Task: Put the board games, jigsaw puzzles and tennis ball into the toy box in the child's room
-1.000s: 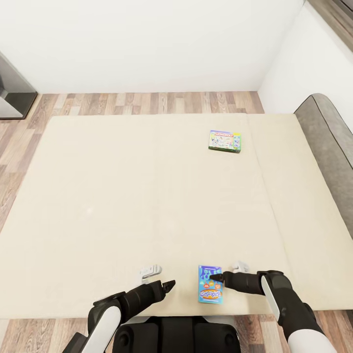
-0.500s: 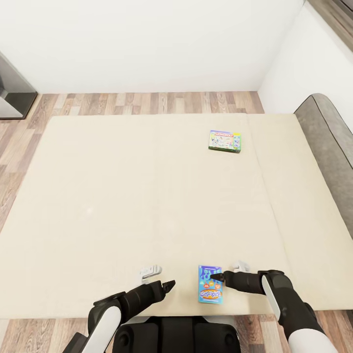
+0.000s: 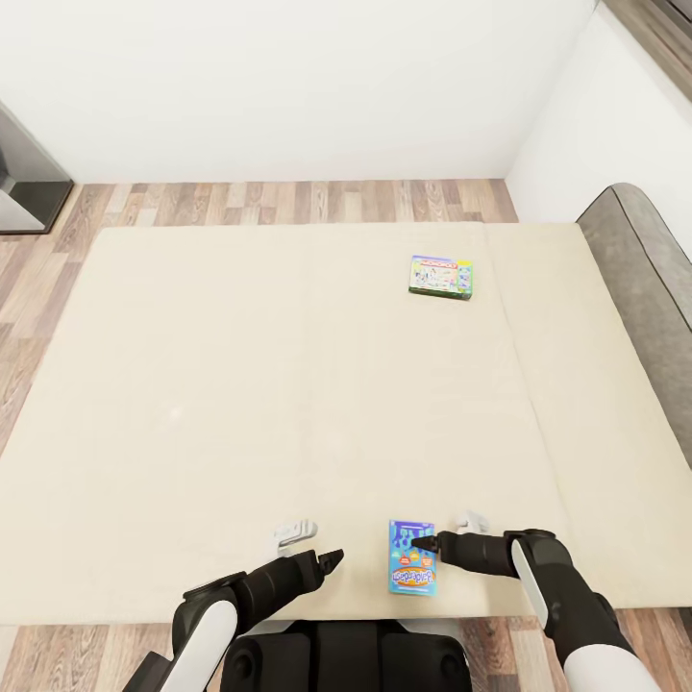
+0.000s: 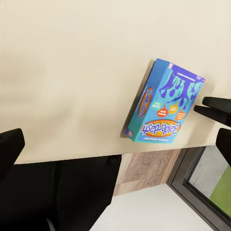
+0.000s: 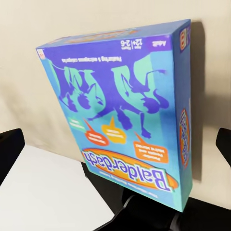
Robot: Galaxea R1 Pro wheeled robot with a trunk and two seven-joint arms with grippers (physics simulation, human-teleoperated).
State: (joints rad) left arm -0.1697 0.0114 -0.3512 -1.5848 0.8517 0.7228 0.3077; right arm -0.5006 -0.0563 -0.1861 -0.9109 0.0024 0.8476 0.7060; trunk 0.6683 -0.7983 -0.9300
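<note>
Two board games lie on the bed's beige mattress (image 3: 240,384). The small blue "Balderdash" box (image 3: 412,558) (image 4: 163,103) (image 5: 125,110) rests near the bed's front edge. My right gripper (image 3: 421,543) (image 5: 115,142) is open at its top right corner, and in the right wrist view the box sits between the spread fingers (image 5: 9,147). My left gripper (image 3: 333,557) (image 4: 118,142) is open over bare mattress, to the left of that box. The green-edged Monopoly box (image 3: 441,277) lies farther back on the right.
The grey upholstered headboard (image 3: 642,259) runs along the bed's right side. Wood-plank floor (image 3: 288,202) and a white wall lie beyond the bed. A dark grey piece of furniture (image 3: 24,187) stands at the far left. My base (image 3: 346,663) is against the bed's front edge.
</note>
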